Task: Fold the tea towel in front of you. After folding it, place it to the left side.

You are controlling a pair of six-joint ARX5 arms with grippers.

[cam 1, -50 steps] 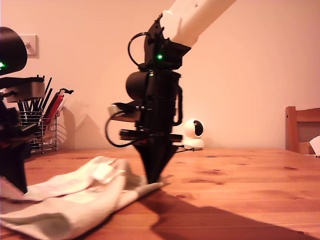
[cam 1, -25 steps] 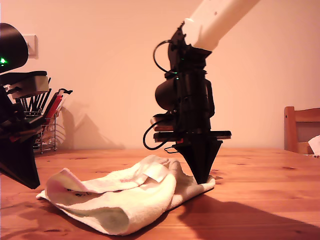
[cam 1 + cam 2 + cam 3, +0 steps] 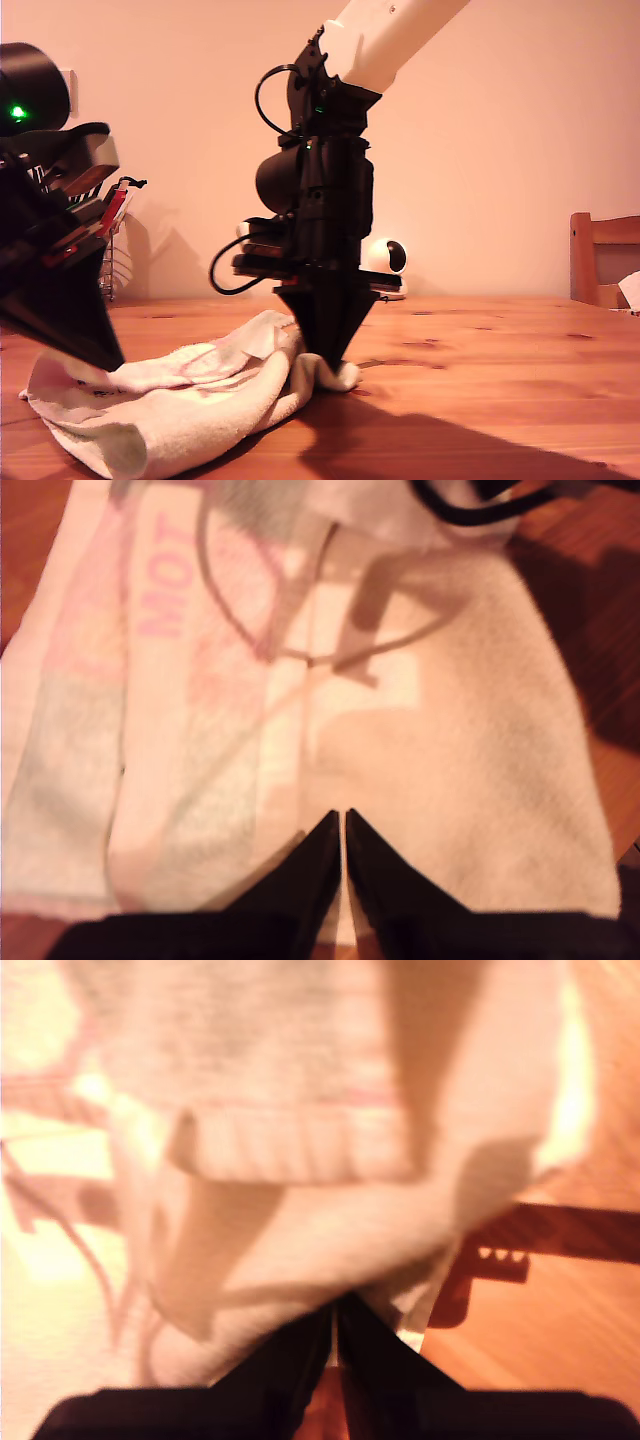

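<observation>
The towel (image 3: 190, 400) is a cream, fluffy terry thing, bunched into a lumpy roll on the table (image 3: 500, 400). In the first wrist view it (image 3: 450, 760) lies flatter, with faded pink patches and pink letters further out from the tips. In the second wrist view it (image 3: 300, 1080) shows a ribbed hem folded over just ahead of the tips.

Our first gripper (image 3: 343, 820) is closed above one end of the towel, its tips almost meeting over the cloth. In the exterior view it (image 3: 110, 360) is hovering above that end.

Our second gripper (image 3: 335, 1310) is pinching a fold at the other end. It (image 3: 335, 360) points straight down, with the cloth curling around its tip.

Compared with half a second ago, the second gripper has swung in toward the first one. The towel is now squashed shorter between them. The first gripper has moved from hovering above the table to above the cloth. The little white camera (image 3: 388, 262) behind the second gripper is showing again.
</observation>
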